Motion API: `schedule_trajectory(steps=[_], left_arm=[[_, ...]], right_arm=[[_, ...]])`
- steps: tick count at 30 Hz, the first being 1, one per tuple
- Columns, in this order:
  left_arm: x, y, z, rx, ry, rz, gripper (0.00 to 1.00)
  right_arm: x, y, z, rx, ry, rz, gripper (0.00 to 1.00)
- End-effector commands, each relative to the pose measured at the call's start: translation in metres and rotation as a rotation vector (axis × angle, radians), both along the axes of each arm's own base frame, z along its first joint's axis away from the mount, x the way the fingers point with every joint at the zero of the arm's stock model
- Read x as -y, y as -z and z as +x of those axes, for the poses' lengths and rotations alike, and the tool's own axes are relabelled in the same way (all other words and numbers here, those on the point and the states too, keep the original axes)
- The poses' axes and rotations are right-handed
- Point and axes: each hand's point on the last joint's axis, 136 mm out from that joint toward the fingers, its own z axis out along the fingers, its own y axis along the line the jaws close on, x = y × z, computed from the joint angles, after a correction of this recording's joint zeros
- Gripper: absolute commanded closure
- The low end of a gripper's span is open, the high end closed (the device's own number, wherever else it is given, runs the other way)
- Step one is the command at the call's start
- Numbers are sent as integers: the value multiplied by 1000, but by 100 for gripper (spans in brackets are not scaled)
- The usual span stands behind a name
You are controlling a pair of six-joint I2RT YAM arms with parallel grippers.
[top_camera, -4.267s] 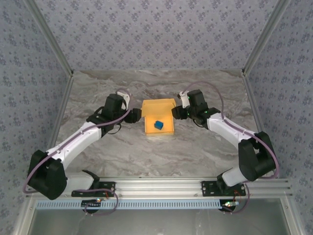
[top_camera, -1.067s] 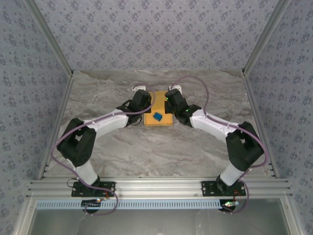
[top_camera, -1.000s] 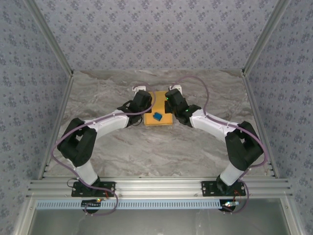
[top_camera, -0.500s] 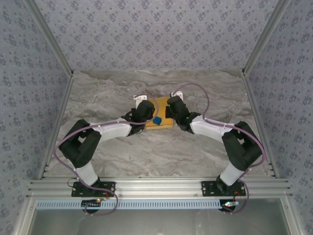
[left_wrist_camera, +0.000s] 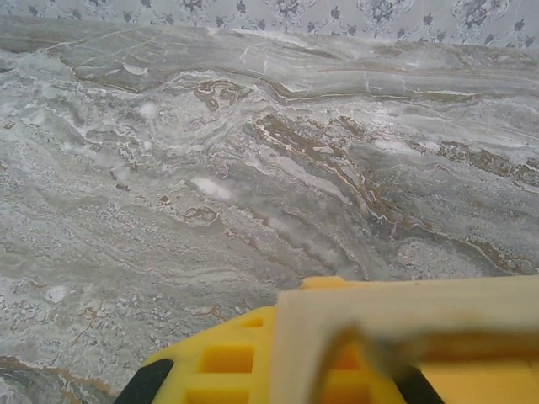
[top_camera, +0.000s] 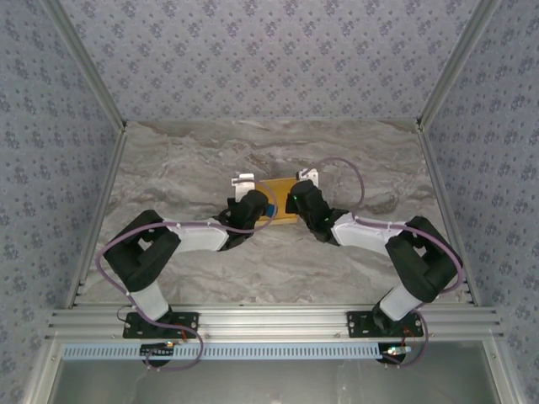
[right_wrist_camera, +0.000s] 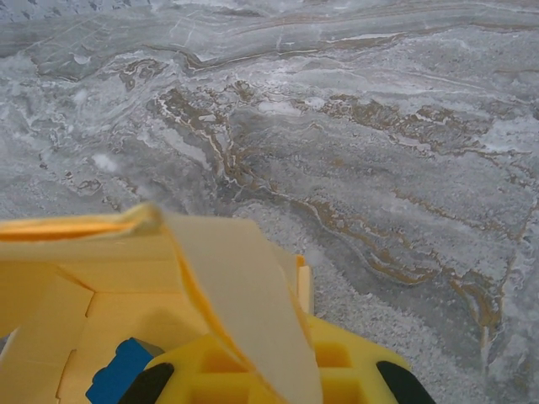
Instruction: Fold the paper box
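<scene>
The paper box point(top_camera: 279, 211) is a yellow-orange cardboard piece lying mid-table between my two grippers. My left gripper point(top_camera: 258, 207) is shut on the box's left flap, which crosses the left wrist view as a pale cardboard strip point(left_wrist_camera: 404, 313) over the yellow fingers point(left_wrist_camera: 206, 364). My right gripper point(top_camera: 296, 205) is shut on the right flap, a pale curled sheet point(right_wrist_camera: 240, 295) standing up between its yellow fingers point(right_wrist_camera: 349, 370). The box's inside point(right_wrist_camera: 101, 307) lies to the left in the right wrist view, with a small blue block point(right_wrist_camera: 118, 376) in it. From above, the blue block point(top_camera: 270, 206) peeks out beside the left gripper.
The grey marble table point(top_camera: 194, 160) stretches bare behind and beside the box. Patterned walls with metal posts point(top_camera: 101, 93) close the back and sides. An aluminium rail point(top_camera: 269, 320) runs along the near edge, carrying both arm bases.
Both grippers have come lower, holding the box's side flaps. The box is still mid-table, and the left gripper now half hides the blue block.
</scene>
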Motion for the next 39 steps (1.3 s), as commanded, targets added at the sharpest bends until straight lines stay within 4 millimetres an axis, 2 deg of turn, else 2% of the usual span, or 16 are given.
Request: schedule_trajectory(steps=[1, 11, 21, 31, 39], left_arm=[[-19, 9, -8, 5, -43, 66, 100], [-24, 21, -19, 26, -41, 113, 100], [-28, 33, -30, 55, -49, 189, 100], [-36, 35, -33, 72, -57, 242, 100], [-34, 33, -33, 86, -42, 266, 100]], right_arm=[[15, 10, -6, -8, 71, -11, 100], [20, 23, -21, -22, 97, -27, 99], [30, 29, -34, -12, 94, -49, 93], [27, 23, -44, -10, 32, -41, 85], [23, 9, -59, -12, -51, -28, 71]])
